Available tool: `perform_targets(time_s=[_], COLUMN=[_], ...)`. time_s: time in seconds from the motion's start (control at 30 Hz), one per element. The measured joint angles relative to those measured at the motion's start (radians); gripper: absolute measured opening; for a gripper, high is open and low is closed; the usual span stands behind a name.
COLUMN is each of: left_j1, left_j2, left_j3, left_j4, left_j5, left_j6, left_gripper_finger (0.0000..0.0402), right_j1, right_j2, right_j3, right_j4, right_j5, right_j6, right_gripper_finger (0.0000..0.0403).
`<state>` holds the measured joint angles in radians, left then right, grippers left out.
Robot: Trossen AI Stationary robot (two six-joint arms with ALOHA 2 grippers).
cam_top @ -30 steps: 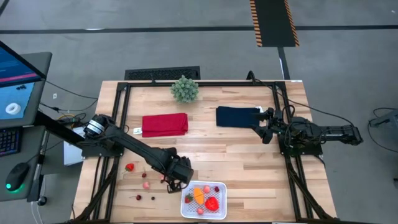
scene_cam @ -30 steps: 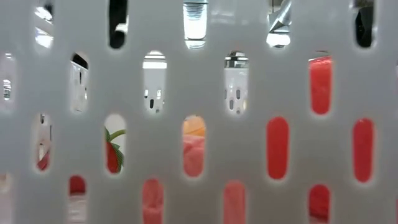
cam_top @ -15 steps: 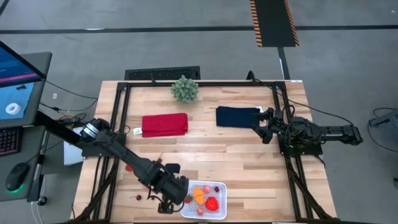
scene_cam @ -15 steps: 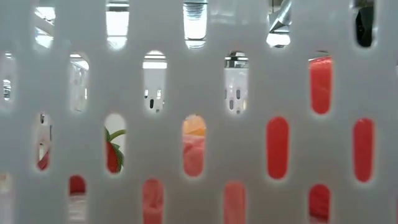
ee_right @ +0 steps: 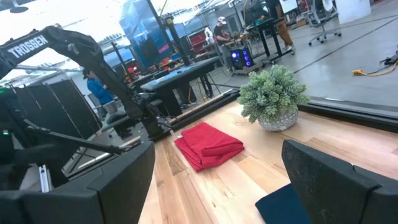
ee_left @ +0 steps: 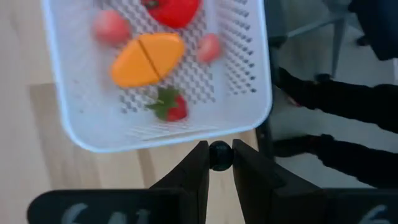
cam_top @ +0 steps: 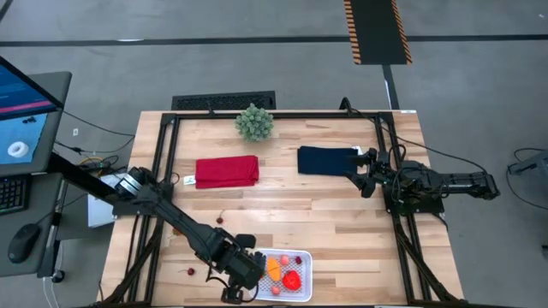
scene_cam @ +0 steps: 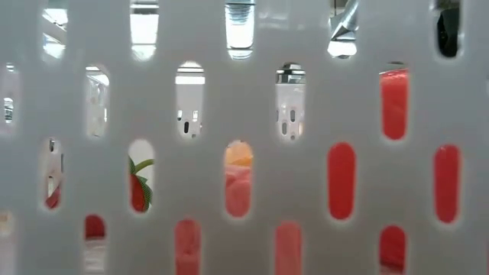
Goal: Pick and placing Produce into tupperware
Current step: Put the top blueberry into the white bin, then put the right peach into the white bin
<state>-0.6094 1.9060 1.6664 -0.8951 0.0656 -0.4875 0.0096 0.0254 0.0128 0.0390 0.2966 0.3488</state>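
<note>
From above, the left gripper (cam_top: 233,293) sits at the table's near edge, just beside the white tupperware (cam_top: 303,291), which holds an orange piece (cam_top: 273,268) and a red pepper (cam_top: 292,279). A cherry (cam_top: 190,272) lies loose on the wood. The right gripper (cam_top: 363,174) waits by the navy cloth (cam_top: 325,160), fingers spread wide.

Low view: only the container's slotted wall, fruit colours behind it.

Left wrist: the fingers (ee_left: 194,171) pinch a small dark berry (ee_left: 219,155), just outside the tupperware's rim; a strawberry (ee_left: 170,106) lies inside.

Right wrist: red cloth (ee_right: 208,144) and green plant (ee_right: 273,95) ahead.
</note>
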Motion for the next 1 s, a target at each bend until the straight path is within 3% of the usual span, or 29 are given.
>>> perform_targets(time_s=[0.3,0.47,0.67,0.77,1.0], left_j1=[0.021,0.060,0.091,0.105,0.137], left_j2=[0.028,0.094,0.095,0.096,0.120], left_j3=[0.017,0.020,0.018,0.018,0.018], left_j4=[0.105,0.092,0.115,0.129,0.090], left_j5=[-0.008,0.058,0.054,0.058,0.006], left_j6=[0.032,-0.017,-0.084,-0.115,-0.182], left_gripper_finger=[0.0053,0.0053,0.0061,0.0094,0.0212], right_j1=[0.000,0.000,0.000,0.000,0.000], right_j2=[0.023,0.029,0.041,0.042,0.041], right_j3=[-0.001,-0.001,-0.001,-0.001,-0.001], right_j4=[0.002,0.001,0.000,0.000,0.000], right_j5=[0.000,0.000,-0.001,0.000,0.000], right_j6=[0.000,0.000,0.000,0.000,0.000], right_gripper_finger=[0.0374,0.0374,0.0374,0.0374,0.0374])
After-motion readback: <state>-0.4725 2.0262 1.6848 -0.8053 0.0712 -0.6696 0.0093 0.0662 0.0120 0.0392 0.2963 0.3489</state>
